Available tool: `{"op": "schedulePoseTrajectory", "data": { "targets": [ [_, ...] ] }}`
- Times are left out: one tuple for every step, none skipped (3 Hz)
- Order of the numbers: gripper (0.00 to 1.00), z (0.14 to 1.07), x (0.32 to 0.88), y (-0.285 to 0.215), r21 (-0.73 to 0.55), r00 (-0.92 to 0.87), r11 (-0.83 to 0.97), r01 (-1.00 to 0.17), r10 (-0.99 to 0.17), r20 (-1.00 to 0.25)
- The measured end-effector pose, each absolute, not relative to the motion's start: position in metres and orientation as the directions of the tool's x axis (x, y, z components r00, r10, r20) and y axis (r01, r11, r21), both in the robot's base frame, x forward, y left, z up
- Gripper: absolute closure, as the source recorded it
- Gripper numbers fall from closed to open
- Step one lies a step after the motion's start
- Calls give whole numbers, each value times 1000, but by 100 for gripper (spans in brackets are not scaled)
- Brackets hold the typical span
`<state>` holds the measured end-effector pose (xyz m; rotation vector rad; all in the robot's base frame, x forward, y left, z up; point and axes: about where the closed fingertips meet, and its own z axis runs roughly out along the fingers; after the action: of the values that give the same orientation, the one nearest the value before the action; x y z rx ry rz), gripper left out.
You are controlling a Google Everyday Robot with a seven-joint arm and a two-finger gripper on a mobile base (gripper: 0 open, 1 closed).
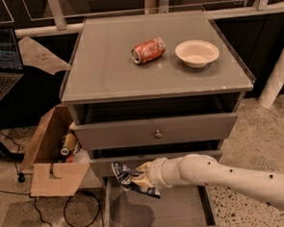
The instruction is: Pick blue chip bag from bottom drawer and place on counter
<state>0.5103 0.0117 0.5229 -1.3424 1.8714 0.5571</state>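
Roughly, we judge the job to be half done in the one camera view we have. Our hand (141, 177), at the end of the pale arm (232, 175) that reaches in from four o'clock, is pinched onto the blue chip bag (122, 173). The bag hangs clear of the grey floor of the bottom drawer (179, 213), which stands open at six o'clock beneath it. So the pick out of the drawer looks made, and what is left is the carry upward and the setting down. The bag sticks out of the hand toward nine o'clock, its crumpled blue-and-white foil held in the grip, with one corner trailing toward five o'clock under the wrist. It sits in front of the cabinet, below the drawer with the round knob (158, 133). The tabletop (105, 64) lies well above, at twelve o'clock from the hand, and the bag is not yet on it. Up there we see an orange soda can (148, 50) on its side and, at its three o'clock, a pale bowl (197, 53). The bare grey stretch at eleven o'clock from the hand looks to us the likeliest landing spot. The hand is already rising, without first drawing back toward six o'clock, away from the drawer fronts.
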Motion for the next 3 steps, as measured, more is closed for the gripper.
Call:
{"op": "schedulePoseTrajectory", "data": {
  "targets": [
    [100, 566, 510, -1, -161, -111, 373, -914, -612, -783],
    [100, 620, 511, -19, -267, -48, 393, -880, -632, -773],
    [100, 670, 512, -28, -363, 22, 392, -846, -653, -757]
  ]
}}
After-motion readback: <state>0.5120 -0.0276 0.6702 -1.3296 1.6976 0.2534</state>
